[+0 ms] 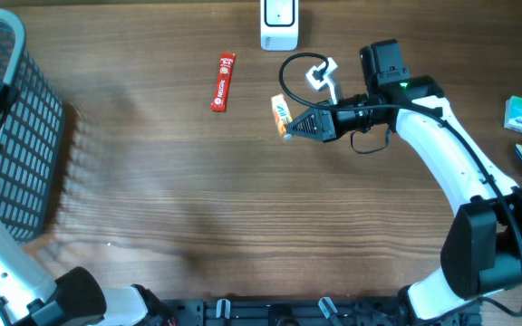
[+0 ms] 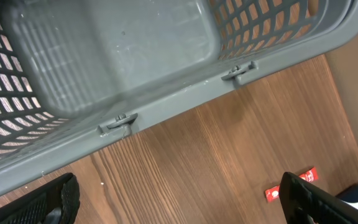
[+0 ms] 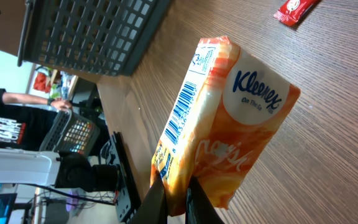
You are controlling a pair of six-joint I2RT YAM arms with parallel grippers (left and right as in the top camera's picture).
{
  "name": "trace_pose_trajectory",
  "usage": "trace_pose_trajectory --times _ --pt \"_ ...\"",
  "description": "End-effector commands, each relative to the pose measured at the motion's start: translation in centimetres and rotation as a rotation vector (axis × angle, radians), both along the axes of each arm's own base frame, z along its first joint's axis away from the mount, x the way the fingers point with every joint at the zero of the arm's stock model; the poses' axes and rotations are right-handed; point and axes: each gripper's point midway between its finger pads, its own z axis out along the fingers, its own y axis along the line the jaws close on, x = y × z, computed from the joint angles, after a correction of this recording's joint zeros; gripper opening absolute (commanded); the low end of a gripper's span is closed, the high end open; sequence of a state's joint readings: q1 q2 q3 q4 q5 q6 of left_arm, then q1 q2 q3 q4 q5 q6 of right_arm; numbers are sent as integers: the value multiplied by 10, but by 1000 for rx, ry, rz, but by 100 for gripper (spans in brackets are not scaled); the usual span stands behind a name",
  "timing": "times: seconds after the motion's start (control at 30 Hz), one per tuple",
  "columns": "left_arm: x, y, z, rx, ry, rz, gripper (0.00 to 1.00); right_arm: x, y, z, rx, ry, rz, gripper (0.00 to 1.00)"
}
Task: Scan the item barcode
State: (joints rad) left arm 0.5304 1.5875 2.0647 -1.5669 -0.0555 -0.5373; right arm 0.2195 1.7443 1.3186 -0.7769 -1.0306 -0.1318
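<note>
A brown wood-grain table (image 1: 243,226) fills the overhead view, with a grey basket (image 1: 12,136) at its left edge and a white device (image 1: 279,25), probably the scanner, at the far edge. A red packet (image 1: 223,81) lies flat to the left of that device, and a teal box (image 1: 518,115) sits far off to the right. The right gripper (image 1: 290,124) is closed on a small orange tissue pack (image 1: 281,110), which sits just in front of the device and apart from it.

In the left wrist view, the left gripper (image 2: 178,190) hangs over the basket (image 2: 135,56). Its fingers (image 2: 55,199) are spread wide and hold nothing. The red packet (image 2: 291,185) shows at the lower right.

In the right wrist view, the pack (image 3: 241,124) is lifted clear of the table (image 3: 328,155). The fingers (image 3: 155,202) pinch it at its lower end. The barcode (image 3: 182,112) runs along one narrow side, uncovered and facing away from the table.

The pack looks light and soft, a film wrap over tissues. It should squash and may twist under a hard squeeze, and the glossy film could slip. A pinch across the broad faces near one end, as here, seems right, since it leaves the barcode side free. That side probably has to be turned toward the device.
</note>
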Motion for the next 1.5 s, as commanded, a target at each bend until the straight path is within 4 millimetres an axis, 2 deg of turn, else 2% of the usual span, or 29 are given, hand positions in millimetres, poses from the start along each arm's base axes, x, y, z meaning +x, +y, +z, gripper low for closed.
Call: trace_pose_trajectory --times 0.0,0.13,0.23,0.43,0.57,0.6,0.7,0.87,1.0,1.03,1.07,1.13,1.17,1.33,1.4,1.47 --pt "0 3 0 2 -2 16 100 6 -9 -13 -103 18 -68 5" --pt "0 3 0 2 -2 17 100 21 -41 -52 -412 39 -243 4" --pt "0 3 0 2 -2 16 100 24 -54 -66 -564 23 -311 4" --pt "0 3 0 2 -2 16 100 27 -67 -78 -793 -32 -423 5" --pt "0 3 0 2 -2 17 100 28 -89 -79 -1058 -142 -546 4" --pt "0 3 0 2 -2 16 100 23 -90 -80 -1165 -203 -541 4" --pt "0 3 0 2 -2 16 100 11 -78 -92 -1230 -224 -470 4" --pt "0 3 0 2 -2 17 100 -11 -61 -135 -1306 -141 -397 4" --pt "0 3 0 2 -2 17 100 -27 -48 -164 -1296 -53 -340 4" --pt "0 3 0 2 -2 17 100 -28 -47 -164 -1292 -45 -341 14" --pt "0 3 0 2 -2 17 100 -28 -47 -164 -1289 -41 -342 40" --pt "0 3 0 2 -2 17 100 -26 -46 -159 -1278 -35 -361 67" --pt "0 3 0 2 -2 16 100 -24 -46 -151 -1270 -33 -373 100" --pt "0 3 0 2 -2 17 100 -6 -41 -97 -1143 -33 -439 100" --pt "0 3 0 2 -2 17 100 1 -41 -72 -1037 -23 -448 99" --pt "0 3 0 2 -2 16 100 4 -46 -58 -926 15 -425 100"
